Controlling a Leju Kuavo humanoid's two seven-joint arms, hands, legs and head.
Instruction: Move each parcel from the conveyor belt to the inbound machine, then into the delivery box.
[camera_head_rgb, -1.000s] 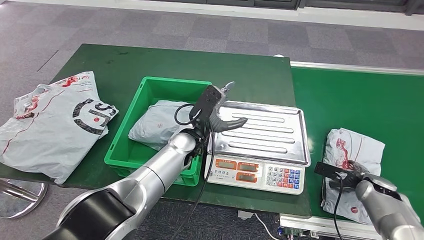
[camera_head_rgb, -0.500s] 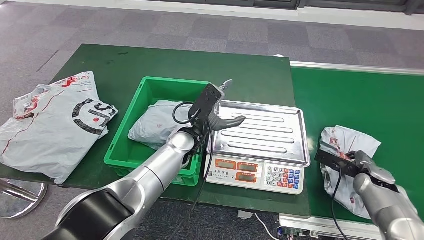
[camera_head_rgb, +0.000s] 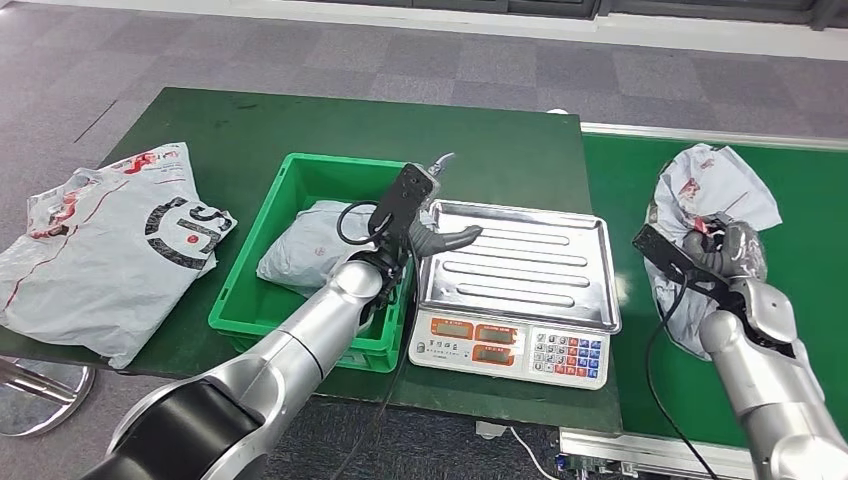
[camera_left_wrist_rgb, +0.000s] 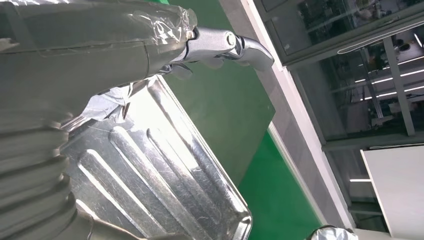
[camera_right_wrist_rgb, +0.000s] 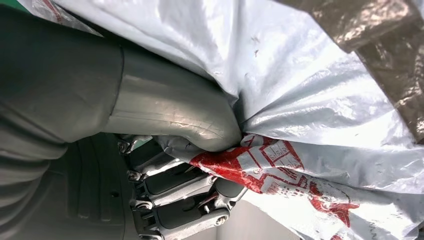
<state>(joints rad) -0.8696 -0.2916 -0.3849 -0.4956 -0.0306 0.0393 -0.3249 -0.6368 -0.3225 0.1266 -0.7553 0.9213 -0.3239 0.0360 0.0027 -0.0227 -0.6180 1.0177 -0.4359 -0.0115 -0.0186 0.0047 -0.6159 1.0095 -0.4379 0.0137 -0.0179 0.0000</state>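
Soft, crinkly grey parcel (camera_head_rgb: 712, 205) bunched up in the right robot hand (camera_head_rgb: 728, 248), lifted right of the scale tray (camera_head_rgb: 520, 265). Looks light and slippery; best squeezed mid-bag. Left robot hand (camera_head_rgb: 437, 236) spread apart, empty, beside the tray.

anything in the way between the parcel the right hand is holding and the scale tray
Mostly no. The right hand holds the parcel up over the belt, and the scale tray is bare. The left hand hovers at the tray's left edge, possibly crowding the drop.

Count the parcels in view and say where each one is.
4: two parcels on the table's left end, one parcel in the green bin, one parcel held by the right robot hand. Others may be hidden.
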